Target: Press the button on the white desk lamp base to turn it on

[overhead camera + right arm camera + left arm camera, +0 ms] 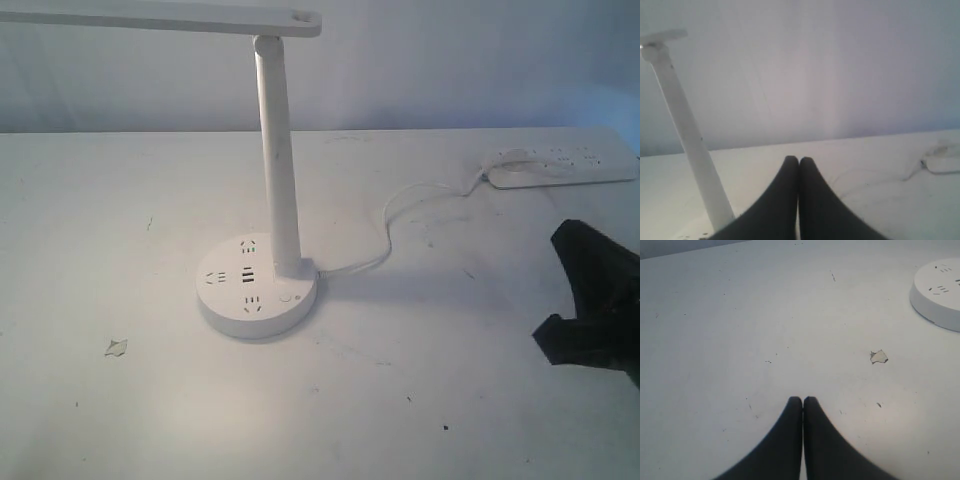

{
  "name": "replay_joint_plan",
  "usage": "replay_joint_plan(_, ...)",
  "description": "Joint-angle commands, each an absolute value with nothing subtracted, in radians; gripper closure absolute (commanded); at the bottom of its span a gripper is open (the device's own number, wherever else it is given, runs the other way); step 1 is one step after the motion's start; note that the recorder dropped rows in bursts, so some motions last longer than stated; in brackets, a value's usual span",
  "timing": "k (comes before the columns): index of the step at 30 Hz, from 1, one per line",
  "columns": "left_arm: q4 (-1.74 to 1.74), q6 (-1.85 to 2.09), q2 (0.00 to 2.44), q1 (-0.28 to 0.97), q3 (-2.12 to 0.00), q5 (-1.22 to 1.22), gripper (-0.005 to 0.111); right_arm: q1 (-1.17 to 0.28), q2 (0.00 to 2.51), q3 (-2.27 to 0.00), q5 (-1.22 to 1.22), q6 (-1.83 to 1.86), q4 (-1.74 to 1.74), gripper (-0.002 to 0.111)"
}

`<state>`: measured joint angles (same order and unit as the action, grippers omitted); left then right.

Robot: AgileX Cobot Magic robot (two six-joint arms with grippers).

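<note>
The white desk lamp base (pixel 232 300) is a round disc with dark socket holes and USB slots, left of the table's middle. Its small round button (pixel 288 297) sits flush at the near right of the top, beside the slim stem (pixel 277 160). My right gripper (pixel 566 240) is shut and empty, well off to the right of the base; in its wrist view the right gripper (pixel 799 159) points past the stem (pixel 687 135) toward the back wall. My left gripper (pixel 803 399) is shut over bare table, with the base's rim (pixel 935 305) off to one side. The exterior view does not show it.
A long white power strip (pixel 560 165) lies at the back right, and the lamp's white cord (pixel 395 215) curls from it to the base. The lamp head (pixel 160 15) overhangs the top left. A small chip (pixel 116 347) marks the tabletop (pixel 420 400).
</note>
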<state>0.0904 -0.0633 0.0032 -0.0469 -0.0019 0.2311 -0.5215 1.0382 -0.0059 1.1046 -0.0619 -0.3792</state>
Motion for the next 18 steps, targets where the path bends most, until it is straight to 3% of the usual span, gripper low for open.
replay_joint_plan(1,0.084,-0.064,0.0,-0.047,0.0,0.233,0.107,-0.523,0.847,0.0,0.999,0.045,-0.38,0.108)
replay_joint_plan(14,0.084,-0.064,0.0,-0.047,0.0,0.233,0.107,-0.523,0.048,0.0,0.392,0.369,-0.44,0.108)
replay_joint_plan(18,0.08,-0.064,0.0,-0.047,0.0,0.237,0.107,-0.518,0.0,0.0,0.334,0.403,-0.466,0.108)
